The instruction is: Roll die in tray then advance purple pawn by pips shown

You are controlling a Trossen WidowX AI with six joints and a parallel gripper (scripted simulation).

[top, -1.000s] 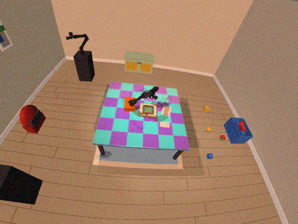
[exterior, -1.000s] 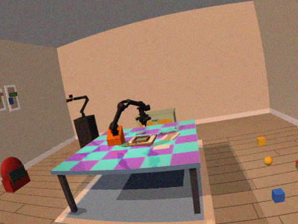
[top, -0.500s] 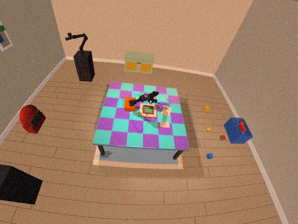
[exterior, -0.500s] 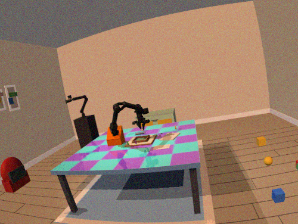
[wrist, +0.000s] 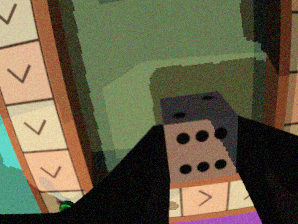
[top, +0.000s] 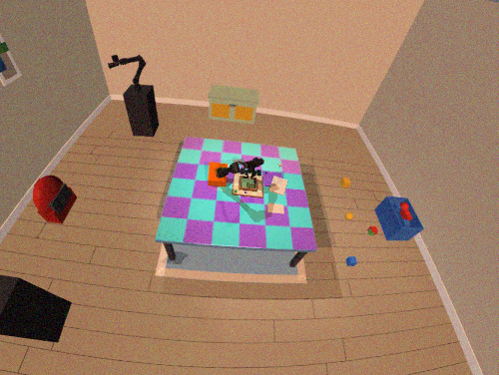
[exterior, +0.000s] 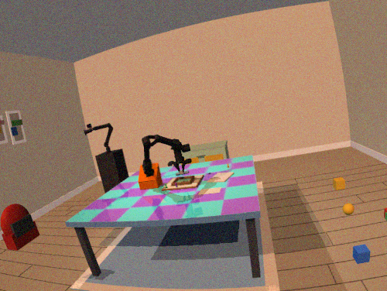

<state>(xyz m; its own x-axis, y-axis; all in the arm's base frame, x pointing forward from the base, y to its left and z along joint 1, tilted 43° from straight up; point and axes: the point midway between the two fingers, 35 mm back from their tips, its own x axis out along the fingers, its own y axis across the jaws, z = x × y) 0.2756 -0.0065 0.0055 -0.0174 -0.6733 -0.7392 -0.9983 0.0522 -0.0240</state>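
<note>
The gripper (top: 252, 175) (exterior: 182, 172) (wrist: 194, 131) is closed partway on the die (wrist: 200, 145) — its fingers bracing opposite sides — and carries it above the green-floored tray (top: 248, 184) (exterior: 183, 180) (wrist: 125, 75), presumably so that release lets it tumble within the walls.
</note>
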